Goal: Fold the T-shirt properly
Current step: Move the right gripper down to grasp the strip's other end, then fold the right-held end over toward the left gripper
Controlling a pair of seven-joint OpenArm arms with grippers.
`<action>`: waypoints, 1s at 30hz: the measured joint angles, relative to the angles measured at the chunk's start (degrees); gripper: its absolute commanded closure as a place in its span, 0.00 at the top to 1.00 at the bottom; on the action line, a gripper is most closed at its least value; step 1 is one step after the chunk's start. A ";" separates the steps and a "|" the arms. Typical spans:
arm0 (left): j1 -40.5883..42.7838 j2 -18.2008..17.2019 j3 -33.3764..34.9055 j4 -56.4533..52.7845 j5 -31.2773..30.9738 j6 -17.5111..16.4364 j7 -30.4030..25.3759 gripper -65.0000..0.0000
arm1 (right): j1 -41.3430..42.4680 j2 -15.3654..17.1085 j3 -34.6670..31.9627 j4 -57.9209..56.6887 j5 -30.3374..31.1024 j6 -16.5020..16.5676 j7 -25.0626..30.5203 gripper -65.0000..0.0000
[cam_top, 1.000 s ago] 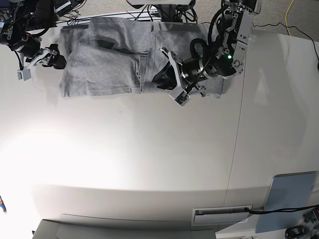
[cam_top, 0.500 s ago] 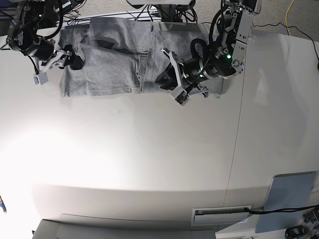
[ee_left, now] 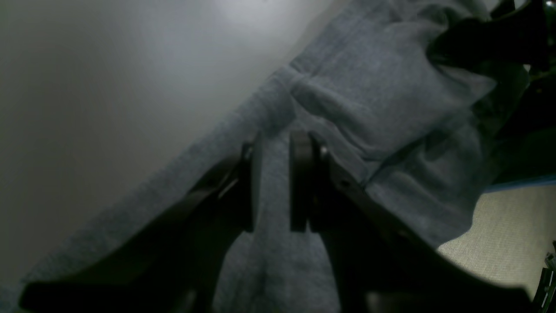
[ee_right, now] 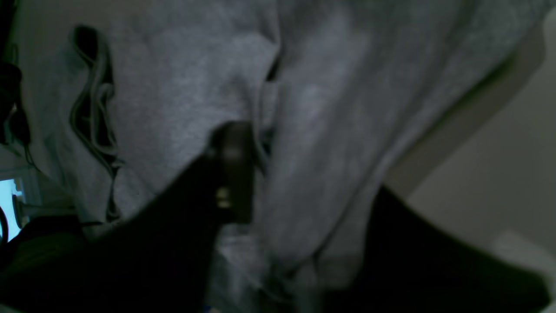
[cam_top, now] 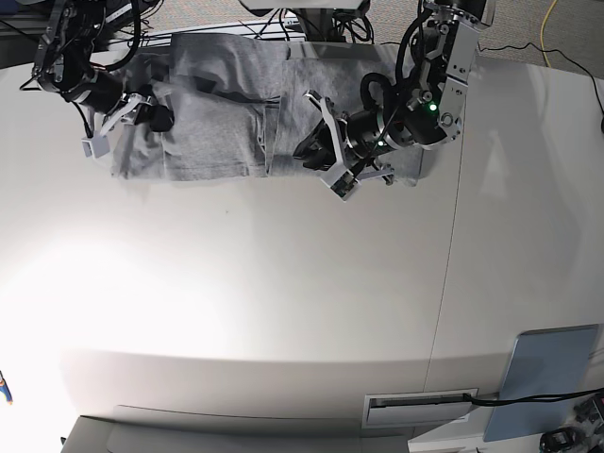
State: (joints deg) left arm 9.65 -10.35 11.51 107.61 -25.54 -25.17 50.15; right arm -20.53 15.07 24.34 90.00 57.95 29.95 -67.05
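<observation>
The heather-grey T-shirt (cam_top: 217, 123) lies crumpled along the table's far edge, plain side up, with folds and dark creases. My left gripper (cam_top: 313, 151) is raised over its right half. In the left wrist view the shirt (ee_left: 369, 108) shows a ridge of cloth running into the narrow gap of the gripper (ee_left: 273, 182), whose jaws are slightly open. My right gripper (cam_top: 154, 119) is at the shirt's left end. In the right wrist view one dark finger (ee_right: 232, 165) lies on the cloth (ee_right: 325, 108), while the other is hidden under the fabric and the jaws stand about half open.
The white table (cam_top: 283, 311) stretches toward the near side, with a seam (cam_top: 451, 245) on the right. A blue-grey panel (cam_top: 552, 377) sits at the near right corner. Cables (cam_top: 283, 21) hang behind the far edge. Carpet (ee_left: 499, 226) shows past the shirt.
My right gripper has moved from beside the table's left edge in toward the shirt's left end and now reaches into the cloth. The left gripper has shifted only slightly.
</observation>
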 measured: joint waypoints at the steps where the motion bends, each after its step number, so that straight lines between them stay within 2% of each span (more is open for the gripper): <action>1: 0.00 0.00 -0.02 0.00 0.00 0.00 0.00 0.20 | -0.04 -0.02 -0.04 0.00 -0.26 0.00 0.00 0.13; 4: 0.00 0.00 0.00 0.00 0.00 0.00 0.00 0.20 | -0.26 -0.04 -0.15 -0.02 -1.40 0.07 1.31 0.00; 10: 0.24 0.00 -0.20 0.00 -0.02 -0.02 0.00 0.20 | -0.31 -0.44 2.67 -0.07 -7.78 0.63 9.09 0.00; 16: 3.30 0.02 -4.90 0.00 0.02 -0.20 0.02 0.20 | -0.24 5.40 12.33 -0.39 -10.69 -0.42 8.28 0.00; 19: 4.76 0.00 -7.39 0.00 0.15 -0.13 -0.50 0.20 | 0.04 6.84 15.47 3.37 -9.70 -0.74 3.91 0.00; 21: 6.43 0.00 -7.67 -0.13 0.87 -0.46 -2.84 0.20 | -0.15 6.47 15.96 8.44 -8.13 -0.63 0.96 0.00; 22: 7.15 0.02 -7.61 -0.66 1.07 -1.77 -4.50 0.20 | -0.09 5.90 15.93 11.41 -7.87 -0.70 -0.70 0.00; 25: 8.55 0.09 -7.06 -3.30 1.73 -2.60 -7.39 0.20 | 0.04 2.49 14.38 20.70 -7.34 -2.19 -3.32 0.00; 28: 8.63 0.37 -7.10 -6.36 1.95 -2.75 -8.41 0.20 | -0.44 -1.27 10.38 28.09 -7.61 -3.13 -3.17 0.00; 30: 8.59 0.31 -7.13 -7.74 1.77 -2.80 -9.94 0.20 | -0.92 -2.89 6.69 32.35 -9.94 -4.33 -0.57 0.00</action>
State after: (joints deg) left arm 18.24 -10.04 4.38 99.88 -23.77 -27.97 40.21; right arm -21.45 12.19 31.03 122.34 48.01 25.63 -67.61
